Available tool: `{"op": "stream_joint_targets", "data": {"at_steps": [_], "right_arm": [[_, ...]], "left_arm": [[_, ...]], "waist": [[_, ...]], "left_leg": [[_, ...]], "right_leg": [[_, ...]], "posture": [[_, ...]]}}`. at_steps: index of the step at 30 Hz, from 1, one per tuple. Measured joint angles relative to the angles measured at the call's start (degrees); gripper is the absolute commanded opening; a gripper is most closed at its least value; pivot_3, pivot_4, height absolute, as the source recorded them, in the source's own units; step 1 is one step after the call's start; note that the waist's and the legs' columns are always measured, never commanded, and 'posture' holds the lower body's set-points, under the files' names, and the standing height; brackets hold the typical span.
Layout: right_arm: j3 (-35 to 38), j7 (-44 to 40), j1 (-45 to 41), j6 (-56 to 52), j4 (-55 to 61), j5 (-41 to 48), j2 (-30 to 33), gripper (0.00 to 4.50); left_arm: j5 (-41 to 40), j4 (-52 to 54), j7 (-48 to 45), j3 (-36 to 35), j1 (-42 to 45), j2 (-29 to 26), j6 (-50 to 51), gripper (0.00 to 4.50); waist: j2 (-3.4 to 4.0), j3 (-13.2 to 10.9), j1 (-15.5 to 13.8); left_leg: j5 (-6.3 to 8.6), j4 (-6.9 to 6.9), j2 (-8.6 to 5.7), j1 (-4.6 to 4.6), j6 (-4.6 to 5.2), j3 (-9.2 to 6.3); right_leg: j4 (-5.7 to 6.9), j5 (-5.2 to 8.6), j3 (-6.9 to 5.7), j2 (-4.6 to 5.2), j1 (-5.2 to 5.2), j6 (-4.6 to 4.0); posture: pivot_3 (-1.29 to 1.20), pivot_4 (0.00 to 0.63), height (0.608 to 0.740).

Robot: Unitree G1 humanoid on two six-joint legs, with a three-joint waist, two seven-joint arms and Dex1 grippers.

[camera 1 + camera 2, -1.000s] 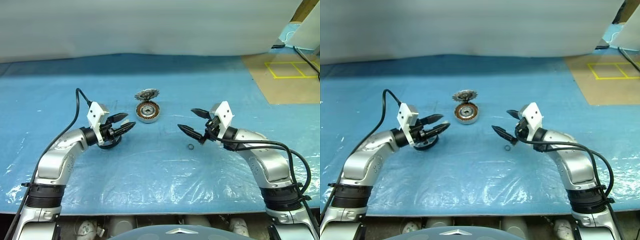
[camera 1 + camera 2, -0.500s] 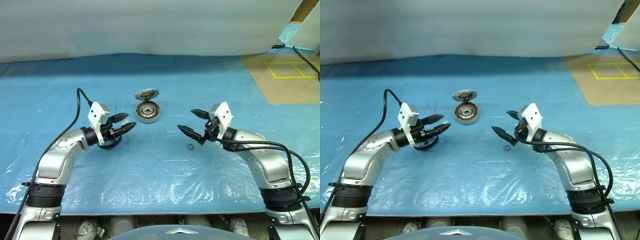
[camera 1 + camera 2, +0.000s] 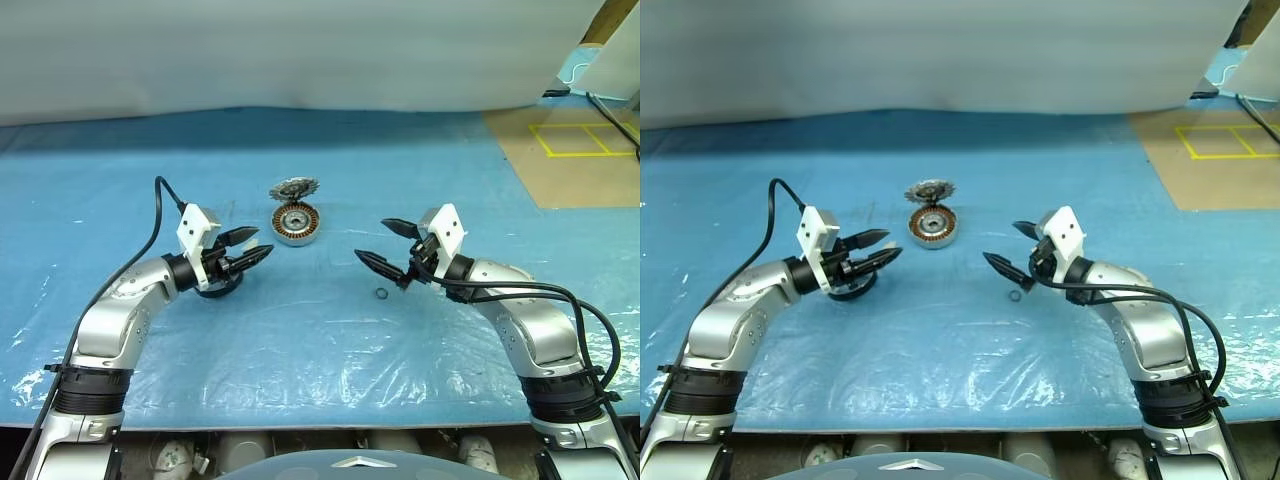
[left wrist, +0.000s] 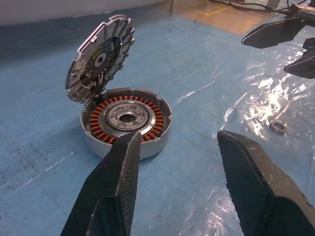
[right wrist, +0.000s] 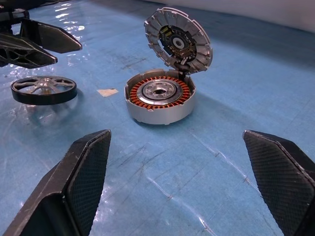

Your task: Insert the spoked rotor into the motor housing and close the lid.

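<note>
The motor housing, a shallow round silver can ringed inside with copper-coloured windings around a shiny metal hub, sits on the table, which is covered in wrinkled, glossy blue plastic sheet. The lid, a round silver-grey disc with a jagged-toothed rim and a dark circuit face, stands tilted up at the housing's 12 o'clock edge, touching it there and leaving the windings uncovered.

The spoked rotor, a dark-rimmed grey wheel with thin spokes and a central hub, lies flat on the sheet at the housing's 8 o'clock, below the left hand, whose textured black fingers are apart and hold nothing. The right hand, at the housing's 4 o'clock, has its fingers spread wide and empty. A tiny black ring lies just beneath it.
</note>
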State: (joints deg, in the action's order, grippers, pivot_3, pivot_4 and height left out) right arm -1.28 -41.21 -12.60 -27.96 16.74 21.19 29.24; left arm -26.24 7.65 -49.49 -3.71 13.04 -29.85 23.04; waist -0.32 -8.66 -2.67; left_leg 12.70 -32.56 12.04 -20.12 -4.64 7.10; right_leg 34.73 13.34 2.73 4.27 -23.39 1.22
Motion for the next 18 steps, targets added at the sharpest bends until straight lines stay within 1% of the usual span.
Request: {"op": "stream_joint_targets", "data": {"at_steps": [18], "right_arm": [[-0.11, -0.22, -0.02, -0.11, 0.00, 0.01, 0.00, 4.50]], "left_arm": [[0.00, 0.00, -0.09, 0.03, -0.03, 0.00, 0.01, 2.58]], "waist": [[0.00, 0.00, 0.00]], "left_leg": [[0.00, 0.00, 0.00, 0.00, 0.00, 0.00]], "right_leg": [[0.00, 0.00, 0.00, 0.00, 0.00, 0.00]], "posture": [[0.00, 0.150, 0.740]]}}
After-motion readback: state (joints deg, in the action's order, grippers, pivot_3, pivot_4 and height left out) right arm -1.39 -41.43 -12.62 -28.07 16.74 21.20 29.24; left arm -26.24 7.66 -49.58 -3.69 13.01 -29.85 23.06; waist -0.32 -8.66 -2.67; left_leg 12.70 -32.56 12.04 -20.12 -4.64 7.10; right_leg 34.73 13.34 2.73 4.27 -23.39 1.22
